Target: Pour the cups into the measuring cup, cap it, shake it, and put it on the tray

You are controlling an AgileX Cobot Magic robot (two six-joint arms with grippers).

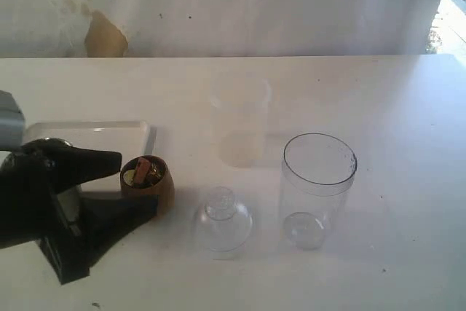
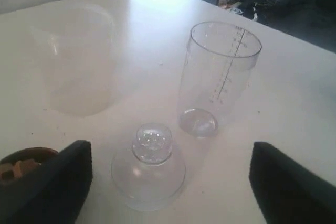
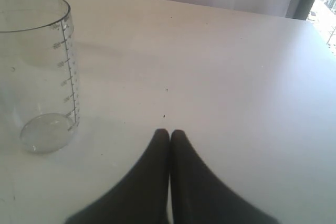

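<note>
Only the exterior view shows the tray [image 1: 115,138].

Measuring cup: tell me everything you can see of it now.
The measuring cup is a tall, clear plastic cylinder with a rounded bottom and a printed scale up one side. It stands upright on the white table, uncapped and apparently empty. The dome lid lies beside it, apart. Nothing grips it.

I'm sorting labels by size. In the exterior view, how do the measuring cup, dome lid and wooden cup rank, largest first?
1. Measuring cup, clearly largest.
2. Dome lid and wooden cup look about alike, so I have not ranked them.
</note>
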